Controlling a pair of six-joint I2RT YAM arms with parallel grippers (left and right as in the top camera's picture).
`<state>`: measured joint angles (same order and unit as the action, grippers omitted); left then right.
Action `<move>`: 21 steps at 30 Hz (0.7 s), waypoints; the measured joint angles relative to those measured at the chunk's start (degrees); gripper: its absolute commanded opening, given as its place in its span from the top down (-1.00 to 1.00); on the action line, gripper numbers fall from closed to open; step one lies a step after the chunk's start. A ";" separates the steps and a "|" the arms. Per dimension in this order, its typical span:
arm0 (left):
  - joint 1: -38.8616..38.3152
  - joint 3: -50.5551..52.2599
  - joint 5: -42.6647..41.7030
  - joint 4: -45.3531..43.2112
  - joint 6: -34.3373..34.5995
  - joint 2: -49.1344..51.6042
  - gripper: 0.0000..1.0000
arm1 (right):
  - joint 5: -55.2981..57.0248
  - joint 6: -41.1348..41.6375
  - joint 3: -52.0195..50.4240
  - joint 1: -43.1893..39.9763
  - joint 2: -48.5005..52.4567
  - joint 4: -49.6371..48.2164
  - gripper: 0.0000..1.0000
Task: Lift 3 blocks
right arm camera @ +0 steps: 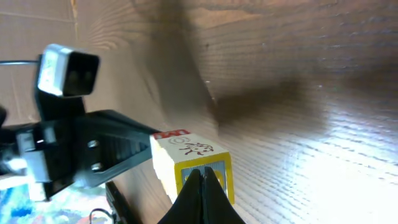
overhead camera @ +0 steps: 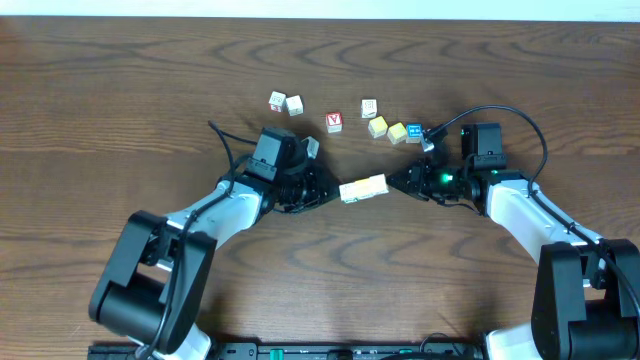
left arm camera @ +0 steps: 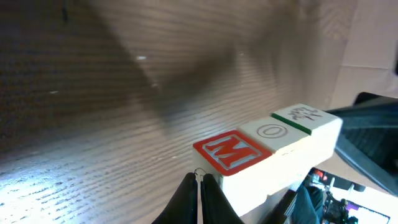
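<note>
Nearest the left wrist lens, your left pincer (left arm camera: 200, 186) is showing its two black fingers closed tight together, its tip pushing on the near end of the row of three small wooden alphabet cubes (left arm camera: 267, 140). Your right pincer (right arm camera: 202, 186) is doing likewise from the far side, shut to a point and pressing on the yellow-framed end face. Neither is gripping a cube; the row is being squeezed between them.

Seen from overhead, the row is sitting mid-frame over the dark wooden tabletop (overhead camera: 100, 100), with the left pincer at its 9 o'clock and the right at its 3 o'clock. Shadows are falling apart from the cubes in both wrist views, so the row is probably hanging just off the wood and you are in the lift itself.

Both arms are reaching inward, forearms low and angled toward each other. You are now needing equal inward pressure and a matched rise, since any slip is likely dropping the middle cube. Loose wooden cubes (overhead camera: 390, 128) are resting at 12 o'clock.
</note>
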<state>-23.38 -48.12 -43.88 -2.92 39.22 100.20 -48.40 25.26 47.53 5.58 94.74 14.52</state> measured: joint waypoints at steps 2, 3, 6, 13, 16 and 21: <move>0.11 0.00 0.17 -0.09 0.00 -1.01 0.85 | 0.96 0.00 0.07 0.00 0.00 0.00 0.98; 0.13 0.00 0.17 -0.17 0.00 -1.40 0.86 | 1.64 0.00 0.07 0.00 0.00 0.15 0.98; 0.13 0.00 -0.24 -0.72 0.00 -2.23 0.85 | 3.04 0.00 0.04 0.00 0.02 0.57 0.98; 0.13 0.00 -1.90 -1.27 0.00 -2.82 0.86 | 5.25 -0.02 -0.07 0.46 0.02 0.83 0.98; 0.13 0.00 -2.58 -1.55 0.02 -2.84 0.86 | 5.86 0.00 -0.17 0.52 0.02 0.74 0.98; 0.13 0.00 -3.43 -1.62 0.00 -3.28 0.86 | 6.08 0.02 -0.35 0.59 0.04 0.20 0.98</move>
<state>-23.24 -48.12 -47.31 -4.54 39.22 96.92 -42.33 25.28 47.18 6.17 94.78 14.72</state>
